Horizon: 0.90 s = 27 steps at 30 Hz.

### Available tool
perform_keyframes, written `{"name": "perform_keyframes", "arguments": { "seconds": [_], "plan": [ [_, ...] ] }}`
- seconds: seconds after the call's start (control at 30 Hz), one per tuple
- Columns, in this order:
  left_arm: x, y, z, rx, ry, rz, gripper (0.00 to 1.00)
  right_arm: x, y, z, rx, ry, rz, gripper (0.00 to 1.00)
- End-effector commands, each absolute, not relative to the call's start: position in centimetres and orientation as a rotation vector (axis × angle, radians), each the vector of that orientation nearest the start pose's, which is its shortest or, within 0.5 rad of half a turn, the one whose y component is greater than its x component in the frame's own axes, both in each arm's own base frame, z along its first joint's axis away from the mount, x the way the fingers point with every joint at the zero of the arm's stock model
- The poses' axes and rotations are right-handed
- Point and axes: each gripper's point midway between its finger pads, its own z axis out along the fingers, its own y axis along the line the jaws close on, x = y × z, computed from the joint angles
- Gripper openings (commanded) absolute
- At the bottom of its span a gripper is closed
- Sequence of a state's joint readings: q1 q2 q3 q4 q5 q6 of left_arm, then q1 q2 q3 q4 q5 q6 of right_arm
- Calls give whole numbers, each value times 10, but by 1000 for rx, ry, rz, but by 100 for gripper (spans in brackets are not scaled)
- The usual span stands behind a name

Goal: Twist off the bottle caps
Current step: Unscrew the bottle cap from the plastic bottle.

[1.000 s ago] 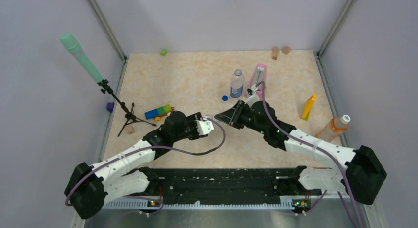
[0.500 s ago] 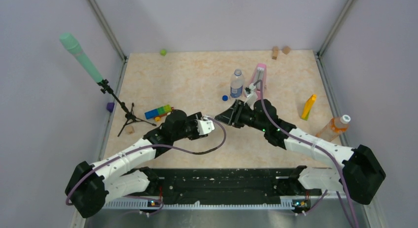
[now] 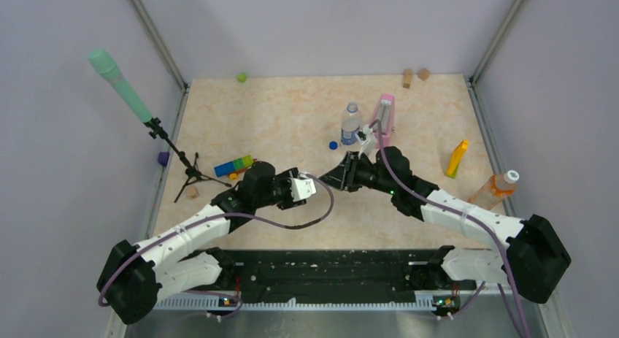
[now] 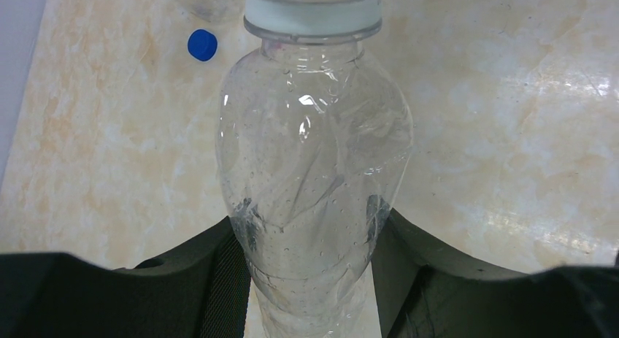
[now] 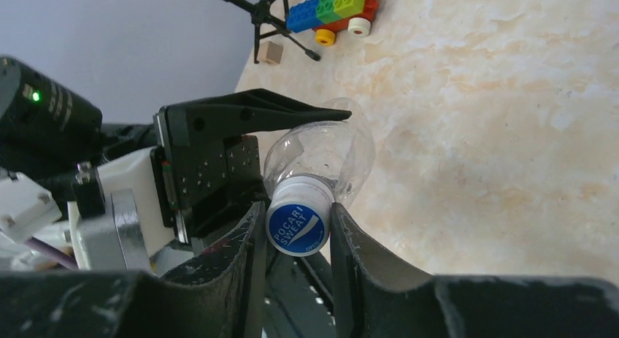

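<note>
A plain clear plastic bottle (image 4: pixel 314 170) is held off the table, tilted with its cap end higher, in front of and to the left of the pink metronome (image 3: pixel 385 112). Its body is clamped between the fingers of the left gripper (image 4: pixel 310 239), whose jaws are closed only as far as the dented wall allows. Its white screw cap with a blue printed top (image 5: pixel 297 228) is pinched by the right gripper (image 5: pixel 295 206), the jaws being drawn nearly together on the cap's sides. No gap can be made out between cap and neck, so the unscrewing is judged unfinished.

A loose dark blue cap (image 3: pixel 333 144) is seen on the table left of the metronome, just beside a short clear bottle with a blue label (image 3: pixel 351 124). An orange-tinted bottle (image 3: pixel 496 188), with its pale cap on, is seen well to the right of the metronome.

The thin wall is creased under the left grip, so the body may be turned along with the cap and no thread released. The cap may be lost from the right fingers if the pads slip on its smooth side. If the turning axis is not lined up with the neck, the bottle may be levered out of the left fingers and dropped.
</note>
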State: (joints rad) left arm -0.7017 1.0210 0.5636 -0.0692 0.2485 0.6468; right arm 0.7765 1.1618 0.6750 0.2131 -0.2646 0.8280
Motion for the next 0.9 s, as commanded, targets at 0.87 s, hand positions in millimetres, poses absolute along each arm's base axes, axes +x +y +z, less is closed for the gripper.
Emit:
{"name": "perform_keyframes", "arguments": {
  "seconds": [0.87],
  "plan": [
    [199, -263, 207, 1473, 1287, -962, 0, 170, 296, 243, -1385, 1018, 755, 0]
  ]
}}
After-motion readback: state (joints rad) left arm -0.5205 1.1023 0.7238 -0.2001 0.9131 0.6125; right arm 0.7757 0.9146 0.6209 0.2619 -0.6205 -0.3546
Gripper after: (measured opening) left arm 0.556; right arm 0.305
